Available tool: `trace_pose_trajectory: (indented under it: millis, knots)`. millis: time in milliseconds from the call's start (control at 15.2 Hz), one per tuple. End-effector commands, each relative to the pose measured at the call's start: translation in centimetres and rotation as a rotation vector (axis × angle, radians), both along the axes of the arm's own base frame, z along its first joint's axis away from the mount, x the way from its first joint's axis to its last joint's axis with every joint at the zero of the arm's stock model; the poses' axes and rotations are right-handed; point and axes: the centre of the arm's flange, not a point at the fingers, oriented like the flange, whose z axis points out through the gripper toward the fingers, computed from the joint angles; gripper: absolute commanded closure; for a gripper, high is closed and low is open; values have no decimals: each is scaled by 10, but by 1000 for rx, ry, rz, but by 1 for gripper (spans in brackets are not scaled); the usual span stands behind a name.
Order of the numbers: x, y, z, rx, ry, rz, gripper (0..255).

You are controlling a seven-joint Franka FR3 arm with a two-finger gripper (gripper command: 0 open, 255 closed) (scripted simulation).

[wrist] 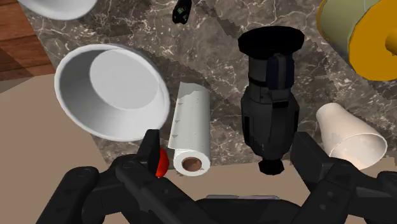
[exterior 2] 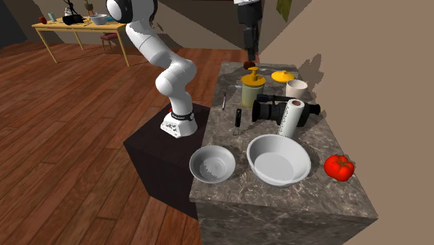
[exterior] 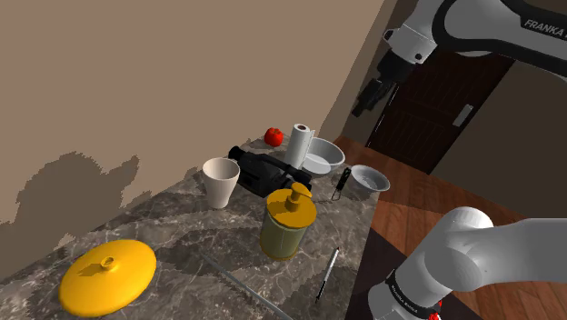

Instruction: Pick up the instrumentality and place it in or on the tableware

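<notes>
In the shoulder view, the all-black gripper (exterior: pixel 368 98) hangs high above the far end of the dark marble counter (exterior: pixel 182 227). Under it and toward this view's left, the black camcorder (exterior: pixel 263 171) lies on its side on the counter. A white paper towel roll (exterior: pixel 300 145) stands upright just beside it, and the large white bowl (exterior: pixel 325 156) is close behind the roll. A small grey bowl (exterior: pixel 370 178) sits near the counter edge and a red tomato (exterior: pixel 273 136) by the wall. Nearer the camera are a white cup (exterior: pixel 221 182), an olive jar with a yellow lid (exterior: pixel 289 223), a flat yellow lid (exterior: pixel 107 275) and a thin dark pen (exterior: pixel 327 273).

In the second exterior view, the gripper (exterior 2: pixel 250 52) is in the air above the olive jar (exterior 2: pixel 252 89), and it touches nothing. The black camcorder (exterior 2: pixel 275 110) lies in the middle of the counter, with the paper towel roll (exterior 2: pixel 292 117) touching or almost touching its front. The large white bowl (exterior 2: pixel 278 160) is near the roll, and the small grey bowl (exterior 2: pixel 212 164) is just beside it. The robot stands on a dark box stand (exterior 2: pixel 149 149).

In the wrist view, the two fingers (wrist: pixel 150 147) are spread wide and they hold nothing. Far under them lie the paper towel roll (wrist: pixel 191 130) and the black camcorder (wrist: pixel 270 102), side by side. The large white bowl (wrist: pixel 111 89) is on the other side of the roll.
</notes>
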Motion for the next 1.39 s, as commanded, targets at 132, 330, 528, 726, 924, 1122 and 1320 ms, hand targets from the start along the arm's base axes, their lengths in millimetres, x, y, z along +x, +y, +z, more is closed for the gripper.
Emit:
trace_pose_trajectory:
  millis: [132, 330, 528, 726, 924, 1122, 1320]
  knots:
    - [-2, -7, -25, 1, 6, 8, 0]
    - [-4, -18, -63, 3, 15, 20, 0]
    - [-7, -29, -101, 5, 24, 31, 0]
    - [-11, -40, -138, 7, 34, 43, 0]
    - [-14, -51, -176, 9, 43, 55, 0]
    - [-15, -57, -202, 10, 48, 61, 0]
    - [-12, -56, -218, 10, 48, 61, 0]
